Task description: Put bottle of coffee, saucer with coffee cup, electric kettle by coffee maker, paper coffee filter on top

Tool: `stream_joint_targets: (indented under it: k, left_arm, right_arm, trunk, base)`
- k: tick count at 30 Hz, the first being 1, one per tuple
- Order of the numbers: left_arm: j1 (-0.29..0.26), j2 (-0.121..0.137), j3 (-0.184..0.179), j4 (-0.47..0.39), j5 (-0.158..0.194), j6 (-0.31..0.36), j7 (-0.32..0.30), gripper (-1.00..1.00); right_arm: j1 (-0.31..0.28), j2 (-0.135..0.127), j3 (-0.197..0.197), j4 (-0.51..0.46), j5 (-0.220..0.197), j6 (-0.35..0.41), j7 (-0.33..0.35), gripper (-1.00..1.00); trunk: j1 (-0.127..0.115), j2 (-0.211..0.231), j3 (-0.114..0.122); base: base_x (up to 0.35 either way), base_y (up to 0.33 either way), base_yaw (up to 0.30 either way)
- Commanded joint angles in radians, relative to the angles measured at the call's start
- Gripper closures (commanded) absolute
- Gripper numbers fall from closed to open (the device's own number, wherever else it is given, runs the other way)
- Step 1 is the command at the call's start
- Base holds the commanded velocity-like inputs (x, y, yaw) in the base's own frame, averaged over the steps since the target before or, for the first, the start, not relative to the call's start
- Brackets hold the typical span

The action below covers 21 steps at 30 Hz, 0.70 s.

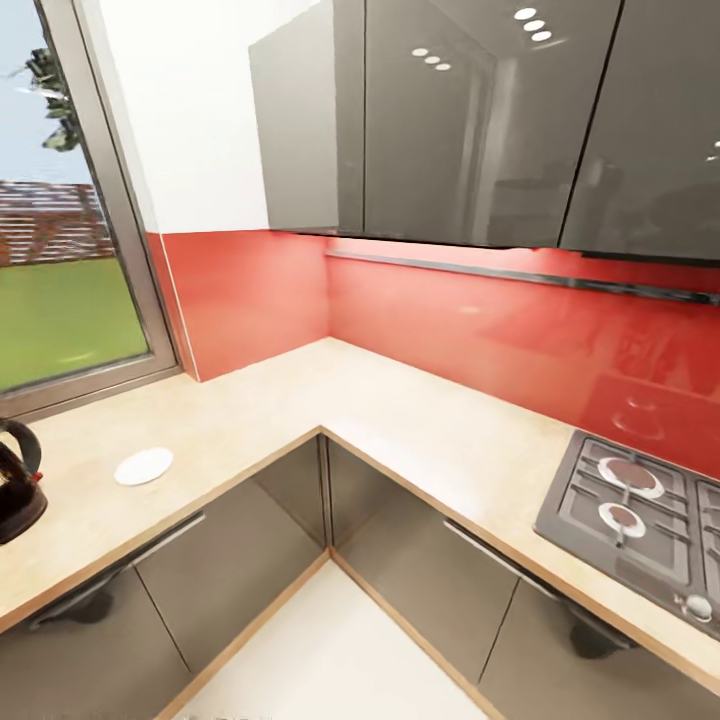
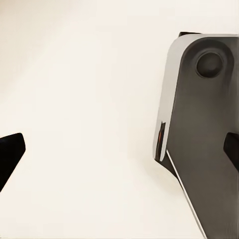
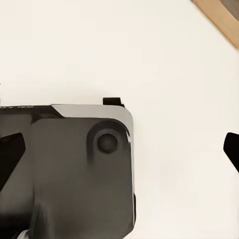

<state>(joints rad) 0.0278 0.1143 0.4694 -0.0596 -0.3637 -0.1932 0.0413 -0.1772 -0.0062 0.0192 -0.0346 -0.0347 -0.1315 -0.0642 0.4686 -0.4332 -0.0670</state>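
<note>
The electric kettle (image 1: 14, 488), dark with a black loop handle, stands on the kitchen countertop (image 1: 400, 410) at the head view's far left, cut off by the picture's edge. The saucer (image 1: 143, 466), a flat white round plate, lies on the counter just to the right of the kettle, with nothing on it. My left gripper (image 2: 119, 152) is open over pale floor, its black fingertips (image 2: 10, 155) far apart. My right gripper (image 3: 119, 152) is also open, with nothing between its fingers (image 3: 232, 149). The coffee maker, bottle of coffee, paper coffee filter, coffee cup and kitchen shelf are out of view.
The counter runs in an L around a corner with a red backsplash (image 1: 450, 320). A gas hob (image 1: 640, 520) is set in at the right. Glossy grey wall cabinets (image 1: 450, 120) hang above, a window (image 1: 60, 270) is at left. My grey base (image 2: 204, 129) (image 3: 74, 174) sits below both wrists.
</note>
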Motion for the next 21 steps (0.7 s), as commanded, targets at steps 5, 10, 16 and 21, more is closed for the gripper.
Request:
stream_joint_targets:
  k: [5,10,16,21]
  left_arm:
    - [0.0,0.001,0.007,0.0,-0.011,-0.003,0.003,-1.0]
    - [0.0,0.0,0.008,0.0,-0.01,-0.003,0.003,-1.0]
    - [0.0,-0.001,0.008,0.0,-0.01,-0.003,0.003,-1.0]
    - [0.0,-0.001,0.007,0.0,-0.01,-0.003,0.003,-1.0]
  right_arm:
    - [-0.001,0.0,0.002,0.001,-0.004,-0.003,-0.002,-1.0]
    - [-0.001,0.0,0.002,0.001,-0.004,-0.003,-0.002,-1.0]
    - [-0.001,0.0,0.002,0.001,-0.004,-0.003,-0.002,-1.0]
    - [-0.001,0.0,0.002,0.001,-0.004,-0.003,-0.002,-1.0]
  trunk:
    - [0.001,-0.002,-0.002]
    - [0.001,-0.002,-0.002]
    - [0.001,-0.002,-0.002]
    - [0.001,-0.002,-0.002]
  base:
    - [0.009,-0.002,0.278]
    - [0.0,0.0,0.278]
    - [0.0,0.0,0.278]
    - [0.0,0.0,0.278]
